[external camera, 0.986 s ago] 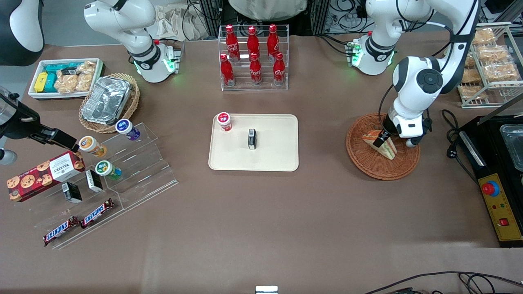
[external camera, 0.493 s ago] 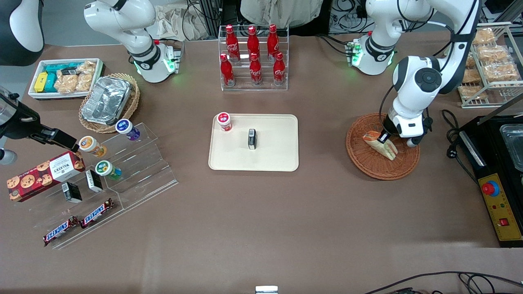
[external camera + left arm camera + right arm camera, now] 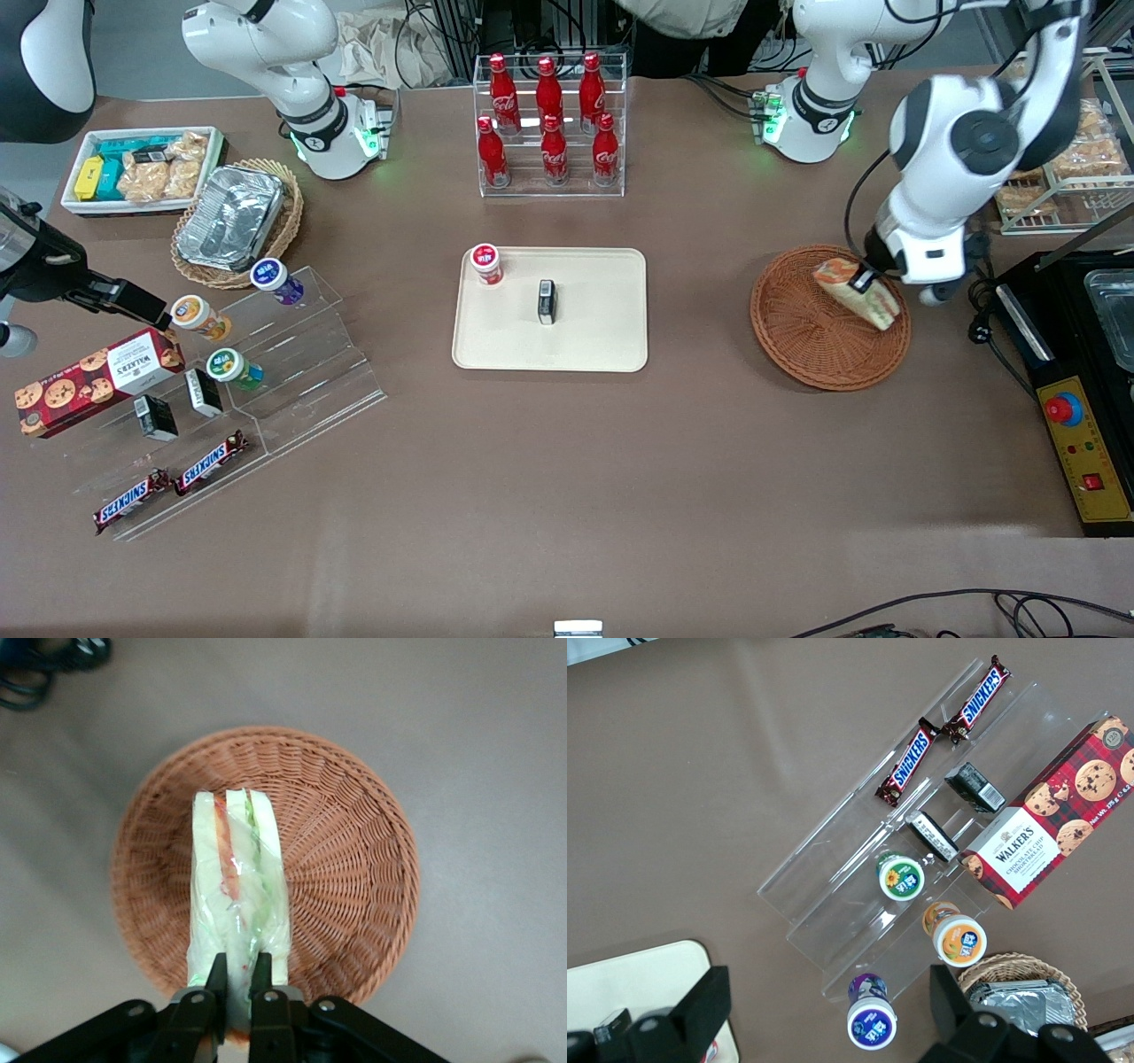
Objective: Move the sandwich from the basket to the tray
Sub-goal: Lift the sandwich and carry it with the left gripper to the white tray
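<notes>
The sandwich (image 3: 857,292) hung above the basket (image 3: 802,341), at the right of the front view, pinched at one end by the gripper (image 3: 861,282). Carrying it level to the tray (image 3: 602,341) should avoid the small items already there. The wrist view showed the fingers (image 3: 215,979) compressing the wrapped filling.

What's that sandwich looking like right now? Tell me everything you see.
The sandwich is a wedge of pale bread with red, orange and green filling, in clear wrap. The gripper is shut on one end, holding it tilted, lifted above the reddish-brown wicker basket. Nothing else touches it.
</notes>
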{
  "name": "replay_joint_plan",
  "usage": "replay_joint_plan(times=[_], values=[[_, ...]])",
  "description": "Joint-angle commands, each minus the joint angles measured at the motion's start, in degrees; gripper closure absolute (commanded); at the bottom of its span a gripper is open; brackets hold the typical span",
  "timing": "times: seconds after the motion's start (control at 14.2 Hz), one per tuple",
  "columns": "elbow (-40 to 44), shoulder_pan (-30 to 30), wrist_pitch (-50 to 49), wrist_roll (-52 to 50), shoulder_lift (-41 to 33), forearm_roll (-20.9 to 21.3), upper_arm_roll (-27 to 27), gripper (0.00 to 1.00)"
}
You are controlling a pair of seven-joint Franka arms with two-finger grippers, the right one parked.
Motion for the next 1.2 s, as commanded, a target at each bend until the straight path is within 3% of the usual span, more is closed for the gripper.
replay_joint_plan(times=[0.0,0.28,0.63,1.13], values=[[10.92,-0.07,-11.21,4.14,1.05,-0.17,0.0,1.0],[18.68,0.28,-18.96,11.6,1.14,-3.24,0.35,1.0],[20.36,-0.42,-21.87,22.5,1.57,-6.4,-0.09,1.0],[20.27,-1.39,-23.63,22.17,1.66,-6.5,-5.26,1.0]])
